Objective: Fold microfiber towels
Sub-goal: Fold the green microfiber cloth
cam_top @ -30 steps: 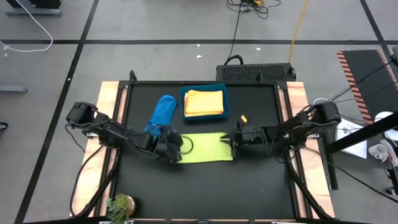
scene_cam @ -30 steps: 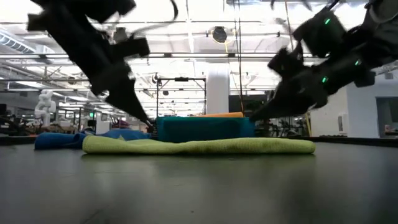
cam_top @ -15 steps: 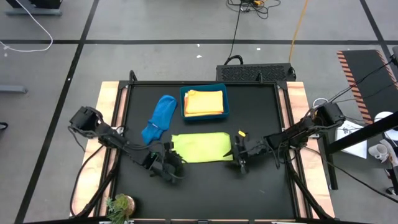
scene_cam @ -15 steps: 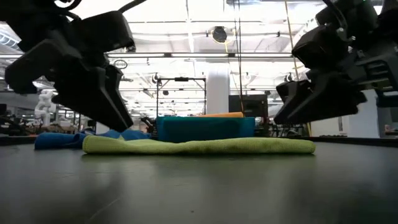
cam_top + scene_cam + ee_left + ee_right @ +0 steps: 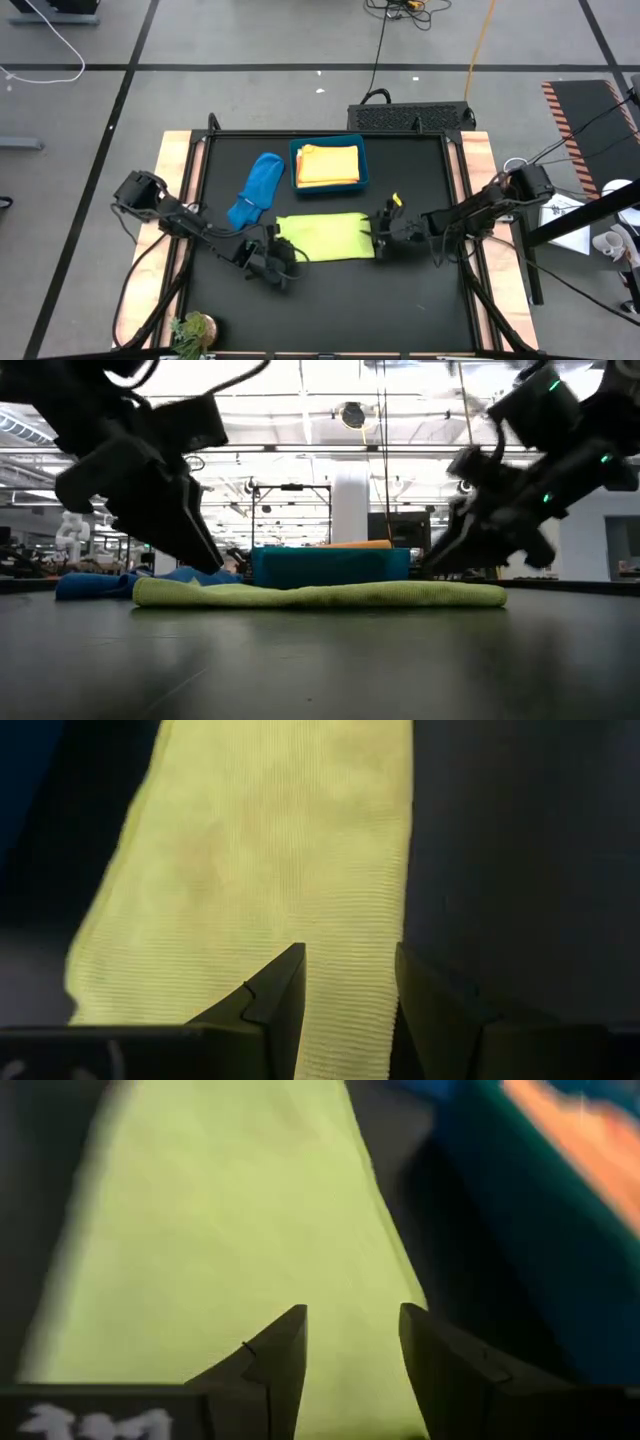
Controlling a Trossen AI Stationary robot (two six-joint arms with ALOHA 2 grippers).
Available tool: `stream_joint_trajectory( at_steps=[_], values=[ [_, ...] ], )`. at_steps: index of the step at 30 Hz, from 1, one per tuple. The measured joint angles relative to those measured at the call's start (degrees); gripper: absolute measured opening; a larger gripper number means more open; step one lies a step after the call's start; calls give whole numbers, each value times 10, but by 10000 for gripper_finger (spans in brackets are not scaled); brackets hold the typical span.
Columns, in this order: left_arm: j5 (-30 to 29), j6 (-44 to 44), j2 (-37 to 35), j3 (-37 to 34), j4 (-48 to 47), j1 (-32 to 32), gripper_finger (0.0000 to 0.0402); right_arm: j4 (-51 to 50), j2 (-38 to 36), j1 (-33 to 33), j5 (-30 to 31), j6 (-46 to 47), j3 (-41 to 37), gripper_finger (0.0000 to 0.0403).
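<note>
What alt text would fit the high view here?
Overhead, a folded lime green towel lies on the black table, with the left pincer and right pincer open at its ends. Behind sit a blue towel and a teal bin holding orange towels.

Bright overhead glare, blurred wrist views

My table [image 5: 330,295] is matte black with pale wood strips along both sides. Grey concrete floor [image 5: 250,40] all round, marked off by dark lines, with a white cable [image 5: 45,45] and a black cable [image 5: 378,50] trailing across it. Black vented box [image 5: 410,116] against the far edge, small potted plant [image 5: 192,328] at the near left corner. Beyond: big open hall, white column [image 5: 350,505], rows of bright ceiling lights [image 5: 330,420].
</note>
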Motion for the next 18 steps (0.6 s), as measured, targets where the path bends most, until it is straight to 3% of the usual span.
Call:
stream_joint_trajectory(
  at_steps=[5,8,12,18],
  values=[
    [29,-27,6,0,-39,13,159,-74,1,-47,-5,38,0,132],
    [30,-51,6,0,-88,25,159,-89,0,-52,-47,51,-1,120],
    [26,-58,6,0,-123,45,159,-86,0,-28,-120,82,0,100],
    [5,-31,6,0,-135,83,159,-92,0,43,-150,141,0,72]
  ],
)
